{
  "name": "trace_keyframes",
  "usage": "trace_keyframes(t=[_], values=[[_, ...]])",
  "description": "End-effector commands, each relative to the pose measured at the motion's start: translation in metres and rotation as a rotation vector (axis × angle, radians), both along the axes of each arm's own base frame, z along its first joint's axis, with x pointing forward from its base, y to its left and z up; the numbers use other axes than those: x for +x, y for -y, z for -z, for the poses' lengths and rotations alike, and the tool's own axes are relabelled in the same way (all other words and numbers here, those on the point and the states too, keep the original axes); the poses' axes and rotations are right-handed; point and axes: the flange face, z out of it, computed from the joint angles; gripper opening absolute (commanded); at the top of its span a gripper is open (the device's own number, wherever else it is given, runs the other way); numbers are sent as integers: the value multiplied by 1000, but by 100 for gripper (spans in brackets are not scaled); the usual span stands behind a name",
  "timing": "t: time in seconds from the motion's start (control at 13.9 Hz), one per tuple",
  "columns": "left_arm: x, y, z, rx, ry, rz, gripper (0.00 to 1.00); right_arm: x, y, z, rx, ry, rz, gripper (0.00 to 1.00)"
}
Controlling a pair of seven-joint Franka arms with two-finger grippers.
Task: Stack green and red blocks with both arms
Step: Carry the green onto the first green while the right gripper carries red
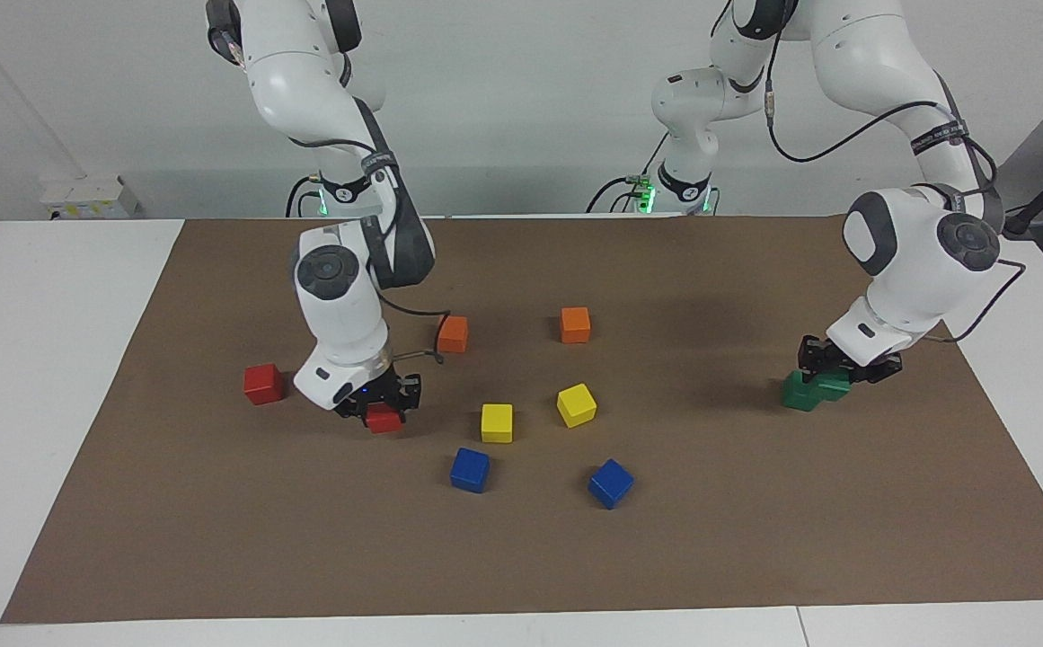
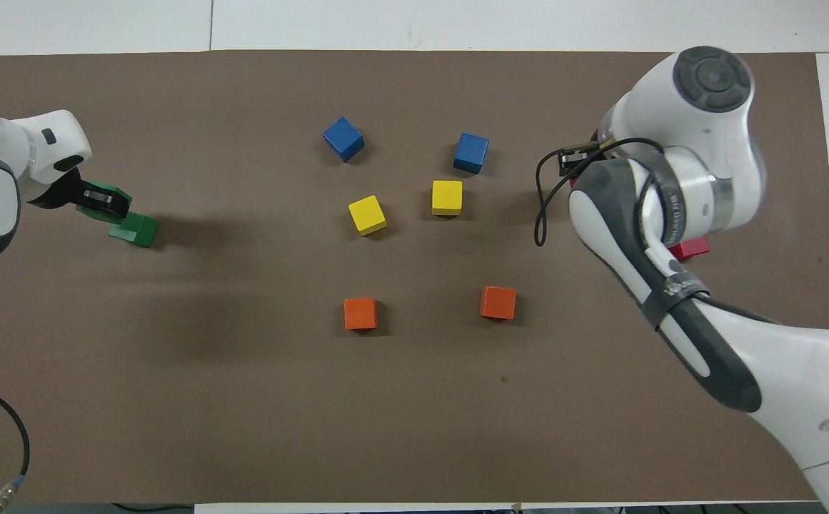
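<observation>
My right gripper [image 1: 386,406] is shut on a red block [image 1: 384,420], low over the brown mat. The second red block [image 1: 263,384] lies on the mat beside it, toward the right arm's end of the table; in the overhead view this block [image 2: 692,248] peeks out from under the right arm, which hides the held block. My left gripper [image 1: 847,373] is shut on a green block [image 1: 834,386] and holds it in the air just above the second green block [image 1: 798,394], which rests on the mat. Both show in the overhead view: held block [image 2: 120,196], resting block [image 2: 139,230].
In the middle of the mat [image 1: 755,539] lie two orange blocks [image 1: 453,334] [image 1: 575,324], two yellow blocks [image 1: 497,422] [image 1: 576,404] and two blue blocks [image 1: 470,469] [image 1: 610,483], the blue ones farthest from the robots.
</observation>
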Motion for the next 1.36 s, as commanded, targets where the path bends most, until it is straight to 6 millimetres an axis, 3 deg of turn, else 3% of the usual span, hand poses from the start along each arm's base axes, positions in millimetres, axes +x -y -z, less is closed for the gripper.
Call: trace_keyframes(t=[0.0, 0.22, 0.5, 1.15, 1.29], values=[[-18, 1, -1, -8, 6, 14, 0, -17, 38, -14, -18, -37, -34, 0], [-20, 2, 5, -9, -4, 17, 0, -47, 75, 6, -18, -59, -10, 0], [-20, -1, 10, -11, -10, 31, 0, -82, 96, 48, -16, -15, 1, 0], [-19, 0, 10, -45, 4, 34, 0, -113, 96, 72, -15, -84, -80, 0], [-18, -9, 11, -47, 8, 80, 0, -113, 100, 71, -16, -83, -87, 0]])
